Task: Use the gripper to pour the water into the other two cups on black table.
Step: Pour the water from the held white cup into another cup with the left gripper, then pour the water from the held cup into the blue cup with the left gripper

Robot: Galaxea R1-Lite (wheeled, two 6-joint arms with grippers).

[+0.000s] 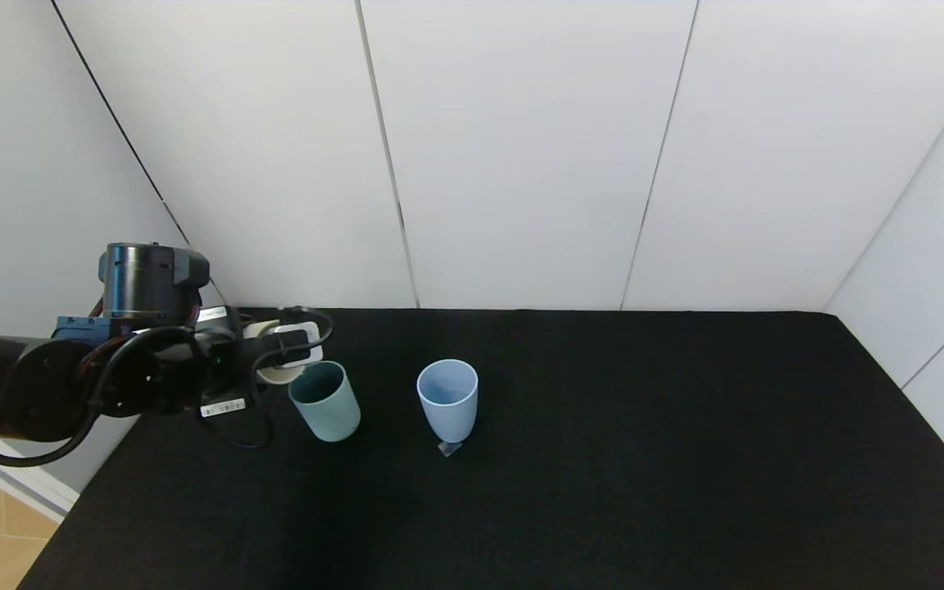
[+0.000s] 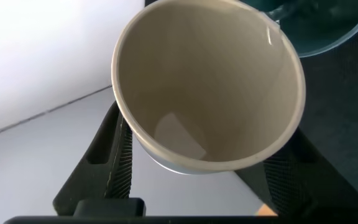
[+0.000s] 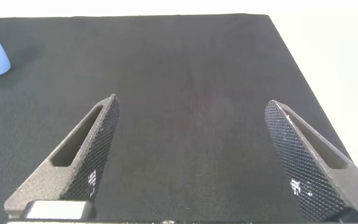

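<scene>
Cream-beige plastic tumbler (image 2: 209,87) clamped in my left gripper (image 2: 197,171) | tipped beside teal-green plastic tumbler (image 1: 325,401) | risk: stream misses rim, wets black cloth table (image 1: 603,459)

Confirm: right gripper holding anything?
No. In the right wrist view the right gripper has its fingers spread wide with only bare black table showing between them.

We took the place for a robot test booth in a lab, not a home. Plain white wall panels (image 1: 521,156) with dark seams boxed in a table (image 1: 644,459) draped in black cloth. It held a green cup (image 1: 326,403) and a blue cup (image 1: 447,400), with a black robot arm (image 1: 70,377) reaching in, a cream-beige cup in its gripper.
</scene>
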